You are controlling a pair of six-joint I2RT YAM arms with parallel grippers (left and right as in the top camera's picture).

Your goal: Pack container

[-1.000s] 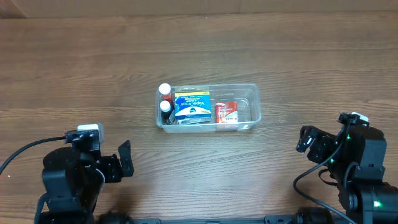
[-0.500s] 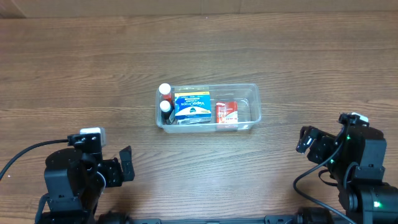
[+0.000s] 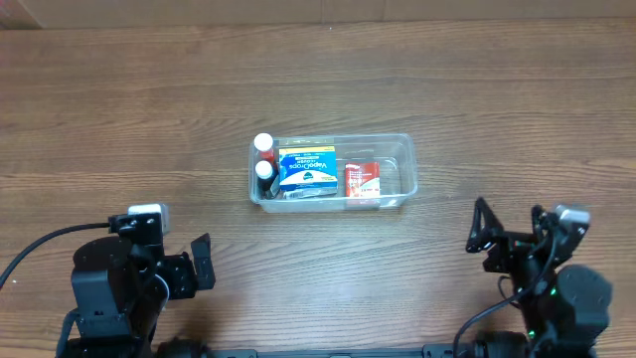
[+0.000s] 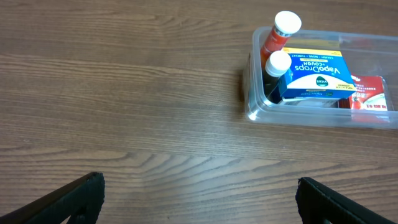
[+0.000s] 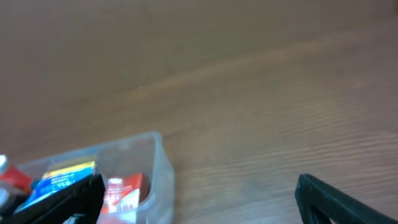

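A clear, see-through plastic rectangular container point(image 3: 408, 165) with rounded corners sits near the middle of the brown wood-grain table point(image 3: 467, 80). Inside, at its left end, two small white-capped bottles stand together, a red one point(image 3: 263, 144) and a dark one point(image 3: 264, 171). Beside them lies a blue-and-white VapoDrops box point(image 3: 306, 167), then a small red box point(image 3: 362, 180); the container's right end is bare. The left gripper point(image 4: 199, 183) is near the table's front edge, well apart from the container, jaws spread wide and holding nothing. The right gripper point(image 5: 200, 183) is at the front right, also well apart from the container, jaws likewise wide apart and empty
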